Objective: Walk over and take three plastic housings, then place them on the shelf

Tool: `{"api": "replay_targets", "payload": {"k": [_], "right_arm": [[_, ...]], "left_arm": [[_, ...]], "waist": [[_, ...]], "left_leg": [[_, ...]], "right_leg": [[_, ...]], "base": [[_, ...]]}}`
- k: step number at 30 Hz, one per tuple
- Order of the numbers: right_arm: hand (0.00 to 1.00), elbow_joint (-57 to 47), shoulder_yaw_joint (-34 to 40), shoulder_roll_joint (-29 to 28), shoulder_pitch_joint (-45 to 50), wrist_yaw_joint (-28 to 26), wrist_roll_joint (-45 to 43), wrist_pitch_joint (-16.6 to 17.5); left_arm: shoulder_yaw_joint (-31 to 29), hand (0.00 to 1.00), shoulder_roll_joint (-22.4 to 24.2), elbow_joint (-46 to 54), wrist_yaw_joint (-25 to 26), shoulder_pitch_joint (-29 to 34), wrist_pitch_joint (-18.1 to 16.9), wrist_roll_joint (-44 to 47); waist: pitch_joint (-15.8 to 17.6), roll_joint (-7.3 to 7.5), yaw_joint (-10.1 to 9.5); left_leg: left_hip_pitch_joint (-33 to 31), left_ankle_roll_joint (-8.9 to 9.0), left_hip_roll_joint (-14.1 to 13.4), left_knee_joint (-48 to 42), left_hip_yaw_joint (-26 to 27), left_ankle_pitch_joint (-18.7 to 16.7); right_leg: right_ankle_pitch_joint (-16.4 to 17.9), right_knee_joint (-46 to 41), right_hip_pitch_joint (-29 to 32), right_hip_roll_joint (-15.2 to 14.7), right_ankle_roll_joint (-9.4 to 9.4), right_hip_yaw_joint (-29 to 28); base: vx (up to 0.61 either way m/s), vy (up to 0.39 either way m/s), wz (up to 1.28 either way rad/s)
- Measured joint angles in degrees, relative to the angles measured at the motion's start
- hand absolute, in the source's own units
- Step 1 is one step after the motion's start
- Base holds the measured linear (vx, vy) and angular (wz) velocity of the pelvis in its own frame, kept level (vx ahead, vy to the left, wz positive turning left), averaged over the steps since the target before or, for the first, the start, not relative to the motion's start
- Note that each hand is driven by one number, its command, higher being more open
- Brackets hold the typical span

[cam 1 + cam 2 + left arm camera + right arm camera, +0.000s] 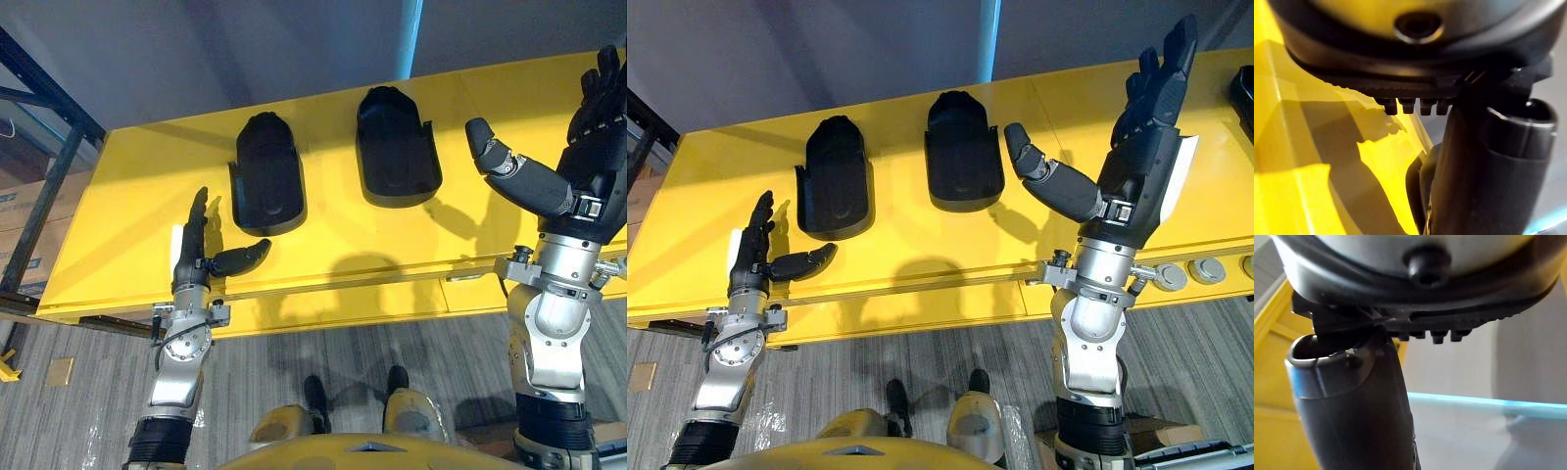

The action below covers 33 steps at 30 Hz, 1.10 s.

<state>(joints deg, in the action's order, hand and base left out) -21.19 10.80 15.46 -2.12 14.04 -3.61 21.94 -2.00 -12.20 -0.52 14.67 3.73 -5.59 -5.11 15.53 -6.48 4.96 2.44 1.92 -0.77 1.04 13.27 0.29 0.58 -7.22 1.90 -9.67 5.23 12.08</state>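
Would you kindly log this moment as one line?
left hand open | right hand open | left housing, right housing on yellow table

Bright light from above falls on the yellow table [108, 206]. The left housing [266, 174] and the right housing [395, 147] stay very dark and throw soft, short shadows toward the robot. A broad soft shadow lies on the table beside the right hand [1151, 147]. A pale blue strip [411, 34] glows on the grey wall [196, 49].
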Motion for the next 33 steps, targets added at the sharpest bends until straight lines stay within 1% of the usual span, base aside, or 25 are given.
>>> {"api": "replay_targets", "payload": {"k": [4,8,15,22,24,25,27,29,30,31,33], "right_arm": [[1.0,0.0,-0.08,-0.55,1.76,0.31,0.03,-0.01],[1.0,-0.03,-0.08,-1.93,1.77,0.61,0.04,-0.01],[1.0,-0.11,-0.35,-2.35,1.77,1.4,0.61,-0.06],[1.0,-0.14,-0.37,-2.35,2.03,1.63,0.6,-0.11],[1.0,-0.43,-0.35,-2.37,3.19,1.63,0.6,-0.11],[1.0,-0.46,-0.35,-2.37,3.26,1.63,0.6,-0.11],[1.0,-2.5,-0.16,-3.5,4.92,1.54,0.64,-0.09],[1.0,-3.73,0.01,-4.55,6.01,1.56,0.66,-0.08],[1.0,-3.98,-0.01,-5.28,6.72,1.53,0.66,-0.09],[1.0,-3.98,-0.01,-5.42,7.1,1.53,0.67,-0.09],[1.0,-3.98,-0.01,-6.68,8.35,1.45,0.97,-0.11]], "left_arm": [[-0.01,1.0,0.12,-0.59,2.75,-1.32,-0.11,0.01],[-0.1,1.0,0.12,-0.8,4.23,-2.44,-0.32,-0.02],[-0.17,1.0,0.12,-1.25,4.82,-4.2,-0.5,-0.02],[-0.36,1.0,0.11,-1.23,4.16,-4.4,-0.44,0.07],[-1.39,1.0,0.12,-0.59,1.5,-4.1,-1.15,2.85],[-1.45,1.0,0.12,-0.5,1.39,-4.05,-1.15,2.96],[-3.33,1.0,0.53,5.31,-3.43,0.02,-0.79,8.88],[-3.55,1.0,0.97,9.14,-6.09,3.41,-0.68,11.28],[-3.54,1.0,1.9,12.75,-8.91,7.27,-0.67,13.17],[-3.55,1.0,2.46,14.2,-9.83,8.76,-0.65,13.98],[-4.66,1.0,4.78,19.83,-13.05,14.03,-0.67,16.91]], "waist": [[0.51,0.21,0.02],[1.06,0.95,-0.04],[2.45,1.3,-0.09],[2.57,1.41,-0.05],[2.57,1.41,-0.16],[2.57,1.41,-0.16],[2.62,1.5,-0.1],[2.62,1.5,-0.07],[2.61,1.5,-0.11],[2.6,1.51,-0.14],[2.54,1.5,-1.05]], "left_leg": [[-0.11,0.01,-0.05,-0.05,0.16,-0.03],[-1.01,-0.23,-0.26,-1.83,0.67,-0.8],[-1.26,-0.03,-0.29,-2.7,0.97,-1.87],[-1.44,-0.13,-0.34,-3.11,1.09,-2.18],[-1.46,-0.13,-0.34,-3.05,1.05,-2.2],[-1.46,-0.13,-0.34,-3.05,1.05,-2.2],[-1.62,-0.2,-0.31,-2.89,0.9,-2.18],[-1.59,-0.43,-0.3,-2.86,0.62,-2.03],[-0.99,-0.5,-0.27,-2.76,0.27,-1.97],[-0.75,-0.49,-0.23,-2.74,-0.02,-1.97],[0.07,-0.46,-0.18,-2.28,-0.73,-1.98]], "right_leg": [[-0.01,-0.05,0.28,0.07,0.01,-0.08],[-0.01,-0.23,0.73,0.17,0.0,-0.85],[-0.04,-0.4,0.75,0.08,0.03,-1.21],[-0.08,-0.38,0.76,0.04,0.09,-1.24],[-0.08,-0.34,0.75,0.03,0.09,-1.19],[-0.08,-0.34,0.75,0.03,0.09,-1.18],[-0.12,0.13,0.7,0.02,0.16,-0.9],[-0.13,0.38,0.44,0.0,0.18,-0.53],[-0.13,0.93,-0.54,-0.01,0.19,0.11],[-0.12,1.31,-1.11,-0.01,0.19,0.35],[-0.12,2.34,-2.52,0.04,0.2,1.26]], "base": [[0.01,0.0,-0.01],[0.02,0.0,-0.05],[0.0,0.0,-0.02],[0.0,0.0,0.0],[0.0,0.0,0.0],[0.0,0.0,0.0],[0.01,0.002,0.02],[0.06,0.008,0.07],[0.09,0.011,0.14],[0.08,0.01,0.15],[0.06,0.005,0.17]]}}
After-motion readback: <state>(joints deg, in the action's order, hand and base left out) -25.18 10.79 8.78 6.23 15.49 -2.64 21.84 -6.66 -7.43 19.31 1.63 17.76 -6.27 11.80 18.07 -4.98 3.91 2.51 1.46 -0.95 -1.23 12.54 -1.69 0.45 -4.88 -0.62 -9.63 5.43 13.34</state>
